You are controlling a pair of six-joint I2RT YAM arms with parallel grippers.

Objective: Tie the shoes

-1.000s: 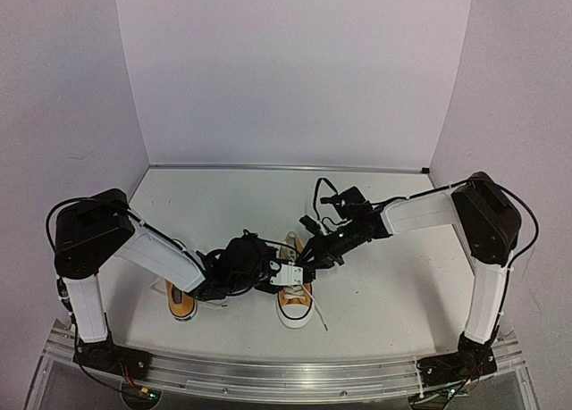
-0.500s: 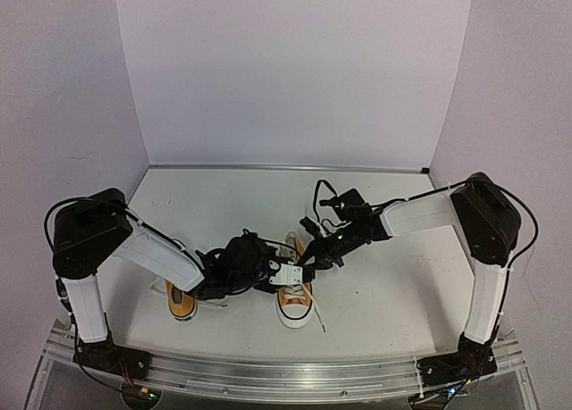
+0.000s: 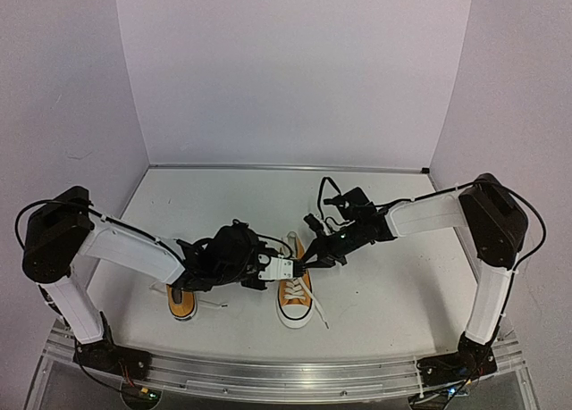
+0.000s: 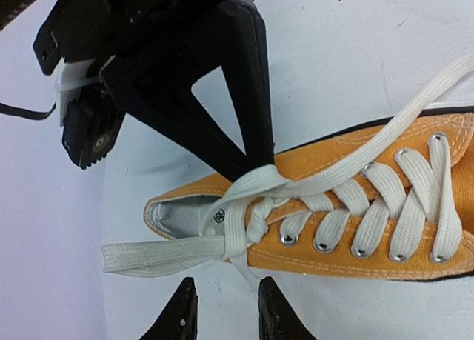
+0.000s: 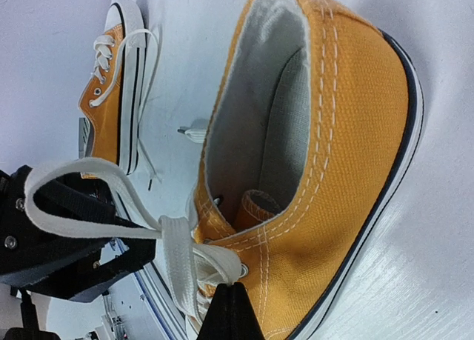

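Two claws meet at one small orange-yellow canvas shoe (image 3: 293,301), low in the middle of the white table (image 3: 384,285).
The right claw (image 5: 232,292) is pressed together, pinching that shoe's white lace (image 4: 163,255). The left claw (image 4: 227,310) is spread a little and holds nothing. The other shoe (image 3: 181,305) sits at lower left.

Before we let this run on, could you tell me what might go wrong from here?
The right gripper pinches the lace right at the collar of the shoe; pulling may drag the shoe rather than tighten the knot. The left gripper is open, the loose lace end unheld, so the crossing may slacken. Both grippers sit close and could collide.
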